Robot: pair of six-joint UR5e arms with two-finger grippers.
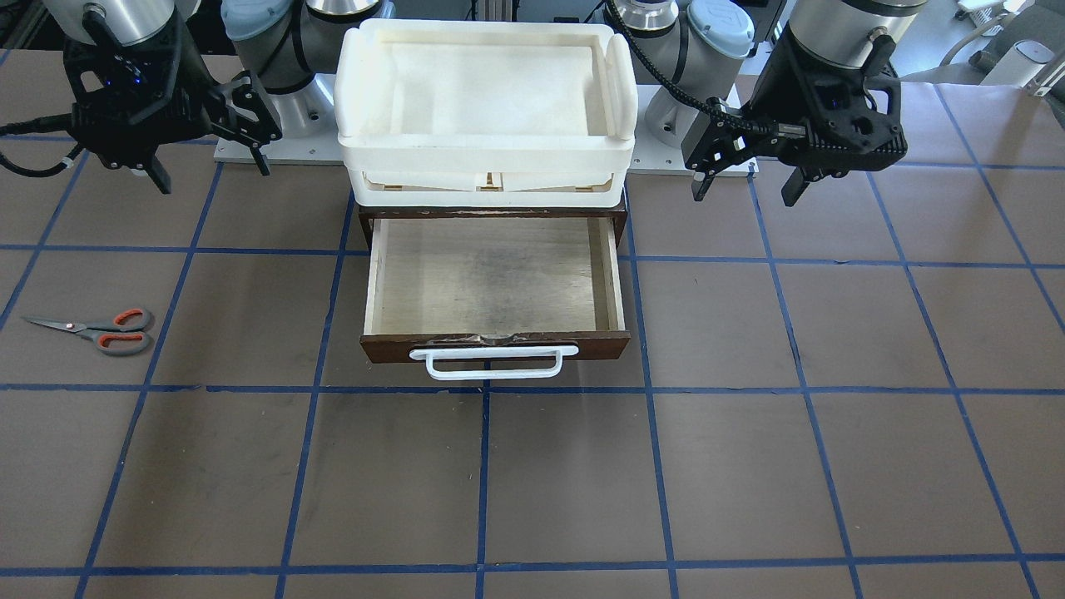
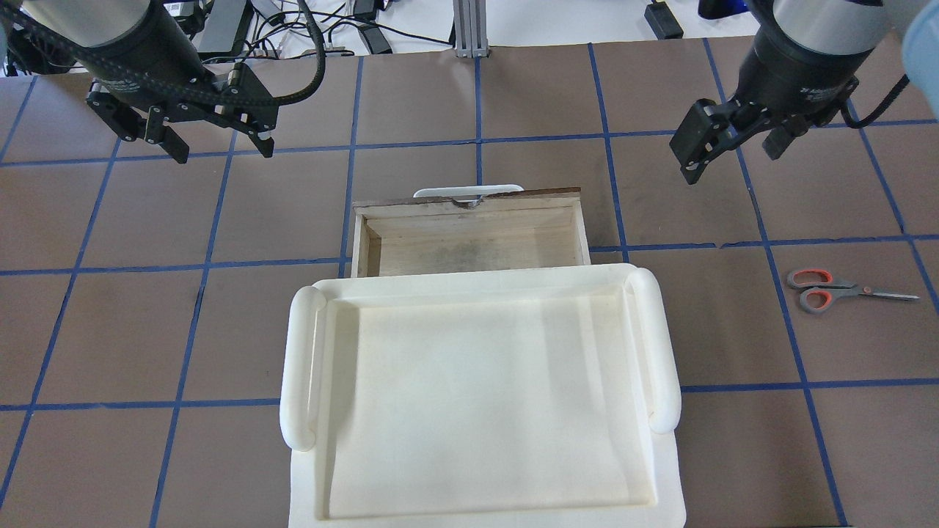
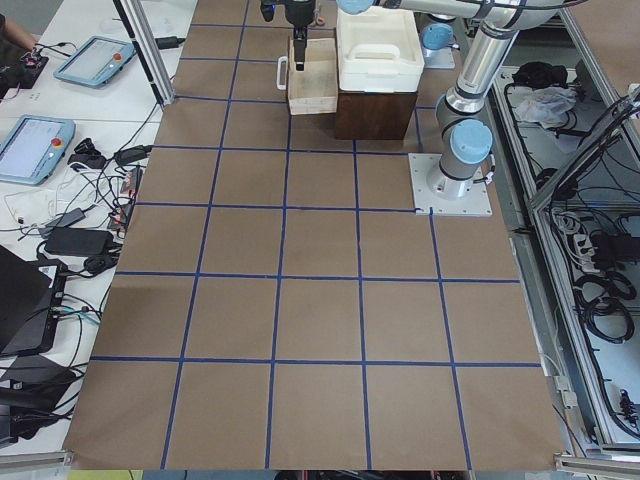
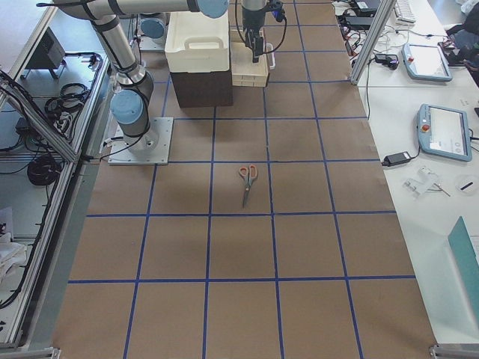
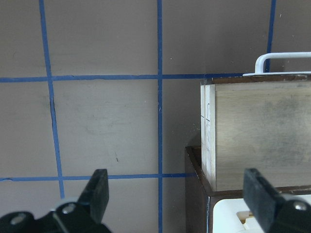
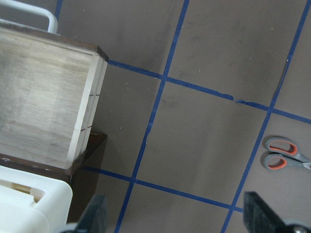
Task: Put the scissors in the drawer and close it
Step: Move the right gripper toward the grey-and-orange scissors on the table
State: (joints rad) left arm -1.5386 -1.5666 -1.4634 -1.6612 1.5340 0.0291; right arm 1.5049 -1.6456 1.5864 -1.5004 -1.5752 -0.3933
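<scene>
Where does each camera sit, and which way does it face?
Front-facing: across table, facing robot; left gripper, right gripper.
Overhead: behind robot, looking down; both grippers.
Exterior left: table's end, along it; left arm near.
Exterior right: other end; right arm near.
Left wrist: down onto drawer corner; own fingers.
Right wrist: down onto drawer, scissors; own fingers.
Front-facing and overhead share scissors.

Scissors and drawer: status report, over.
Left gripper and right gripper open, empty. Scissors flat on table, robot's right, untouched. Drawer open, empty. Nothing between them.
</scene>
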